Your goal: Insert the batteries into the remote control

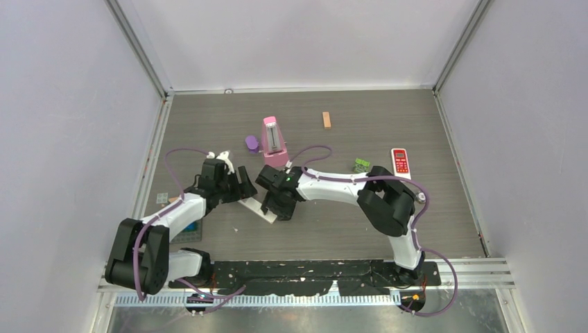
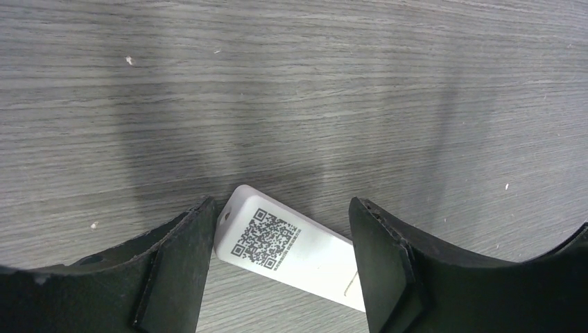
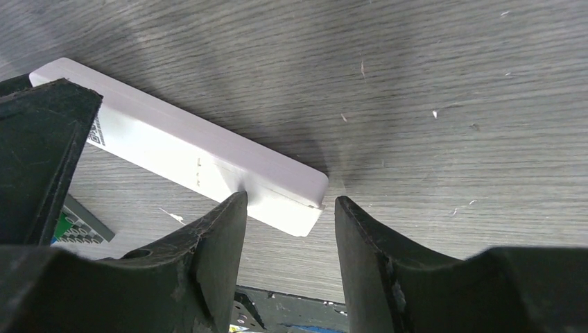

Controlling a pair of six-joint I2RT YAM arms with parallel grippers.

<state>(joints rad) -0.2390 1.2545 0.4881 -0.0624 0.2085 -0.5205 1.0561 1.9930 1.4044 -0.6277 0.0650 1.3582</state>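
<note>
Top view: the white remote control (image 1: 262,210) lies flat on the grey wood-grain table (image 1: 333,229), slanting from near-right to far-left, a little left of centre. The left gripper (image 1: 243,182) stands over its far-left end and the right gripper (image 1: 279,205) over its near-right end.

Left wrist view: the left gripper's jaws stand well apart, astride the end of the remote that bears a printed square code. One finger (image 2: 177,267) sits just beside the remote's rounded corner, and the body of the remote passes behind the other finger. Whether either finger presses on the casing cannot be told. Nothing is lifted.

Right wrist view: the right gripper's jaws are partly spread around the remote's other end. One finger (image 3: 218,239) is at the casing's long edge, while the other stands apart from the corner with bare table between. A finger of the left gripper shows at the remote's opposite end.

Surroundings: beyond the grippers stand a pink metronome (image 1: 274,139) and a purple object (image 1: 252,143). A wooden block (image 1: 326,119) lies farther back. A red handset (image 1: 400,161) and a small green item (image 1: 361,165) lie to the right. A grey keypad device (image 3: 80,225) lies partly under the left arm. A small orange piece (image 1: 173,200) near the table's left edge may be a battery, but it is too small to confirm.
</note>
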